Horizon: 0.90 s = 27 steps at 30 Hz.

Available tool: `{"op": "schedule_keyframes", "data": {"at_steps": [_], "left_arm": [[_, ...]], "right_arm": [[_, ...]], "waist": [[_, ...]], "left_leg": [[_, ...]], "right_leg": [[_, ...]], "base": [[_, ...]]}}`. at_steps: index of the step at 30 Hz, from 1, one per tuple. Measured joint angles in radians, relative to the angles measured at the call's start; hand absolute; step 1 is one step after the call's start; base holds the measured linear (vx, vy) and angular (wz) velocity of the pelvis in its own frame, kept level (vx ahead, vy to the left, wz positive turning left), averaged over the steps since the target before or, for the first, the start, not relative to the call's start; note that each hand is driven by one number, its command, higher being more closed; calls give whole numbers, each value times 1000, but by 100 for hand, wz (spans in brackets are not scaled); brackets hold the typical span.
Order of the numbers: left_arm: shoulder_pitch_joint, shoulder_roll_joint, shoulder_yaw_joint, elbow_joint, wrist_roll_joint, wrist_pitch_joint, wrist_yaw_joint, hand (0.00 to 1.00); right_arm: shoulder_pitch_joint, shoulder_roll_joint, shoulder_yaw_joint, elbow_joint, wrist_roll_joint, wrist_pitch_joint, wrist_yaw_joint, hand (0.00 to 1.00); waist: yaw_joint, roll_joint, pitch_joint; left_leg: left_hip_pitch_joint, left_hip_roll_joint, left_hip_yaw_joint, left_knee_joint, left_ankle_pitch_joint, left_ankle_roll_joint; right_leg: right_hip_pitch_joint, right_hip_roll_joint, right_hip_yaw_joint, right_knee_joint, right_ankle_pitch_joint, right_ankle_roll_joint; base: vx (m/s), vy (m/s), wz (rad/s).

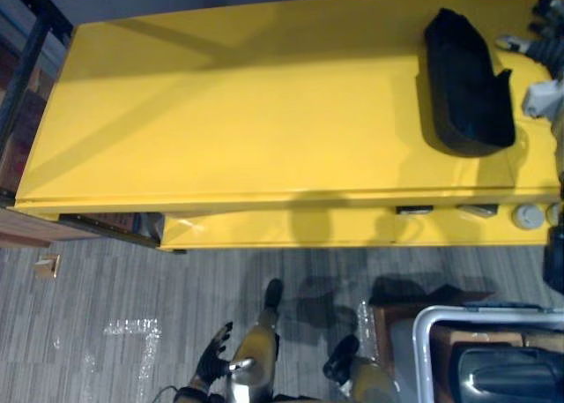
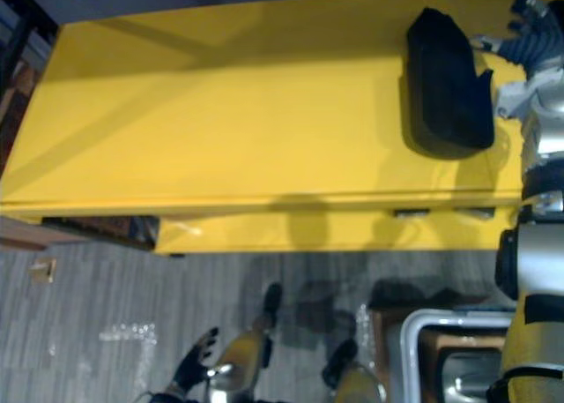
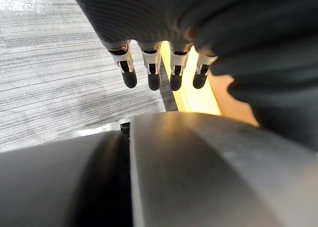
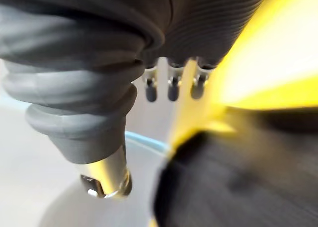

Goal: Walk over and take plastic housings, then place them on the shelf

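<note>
Black plastic housing [image 2: 445, 81] lies at right end of yellow shelf [image 2: 220, 112]. Our R hand [image 2: 529, 34], fingers spread, is over same end. L hand [image 1: 211, 359] hangs slack below shelf. Prob. light, stiff, slick: we'd grip long edges.

The yellow shelf [image 1: 264, 112] has a broad, flat top, with a narrower yellow ledge [image 1: 291, 228] set lower along its front. A black plastic housing [image 1: 467, 81] lies directly on the top near the right end, its long side running front to back. The shelf stands on a grey striped floor [image 1: 115, 288].
</note>
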Motion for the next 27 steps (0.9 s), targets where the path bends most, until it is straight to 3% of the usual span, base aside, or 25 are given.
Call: {"op": "schedule_keyframes", "data": {"at_steps": [1,7,9,12,16,19,20,23,27], "left_arm": [[0,0,-4,3,0,-6,5,0],[-2,0,-7,16,1,-18,14,0],[-3,0,-8,17,1,-19,15,0],[-11,0,-11,29,3,-23,17,0],[-21,0,-11,39,21,-30,19,0],[-7,6,-2,56,23,-23,15,0],[9,13,2,63,26,-16,15,0],[31,35,7,73,72,-15,16,0],[29,35,7,73,101,-15,16,0]], "right_arm": [[0,-1,0,0,-64,-14,-82,0],[0,-3,36,-27,-181,-64,-324,0],[1,-4,35,-60,-237,-99,-435,0],[20,-13,30,-175,-287,-157,-523,0],[203,-11,-91,-516,-294,-188,-566,0],[492,41,-260,-829,-268,-159,-549,0],[601,85,-317,-921,-258,-131,-532,0],[813,174,-433,-1051,-249,-72,-496,0],[977,236,-540,-1145,-168,-62,-458,0]], "waist": [[6,0,0],[8,0,0],[8,0,0],[4,1,-1],[-5,-13,-11],[-29,-52,-57],[-50,-73,-93],[-103,-109,-154],[-150,-109,-190]], "left_leg": [[0,0,0,0,0,0],[0,0,-2,0,0,0],[1,0,-2,0,0,0],[4,1,0,0,0,0],[23,2,8,0,-6,3],[41,2,36,0,-20,3],[43,2,53,0,-27,3],[70,8,110,-1,-35,3],[101,28,161,-2,-54,2]], "right_leg": [[0,0,0,1,-1,0],[0,0,-1,2,-2,0],[1,0,-1,2,-2,0],[3,0,0,-2,-2,0],[28,2,6,-32,6,6],[52,8,22,-73,21,13],[53,11,35,-93,30,15],[62,23,93,-141,62,16],[79,41,147,-194,99,14]], "base": [[0,0,0],[0,0,0],[0,0,0],[0,0,0],[31,5,-4],[75,6,-19],[98,5,-40],[54,7,-53],[-29,15,-51]]}}
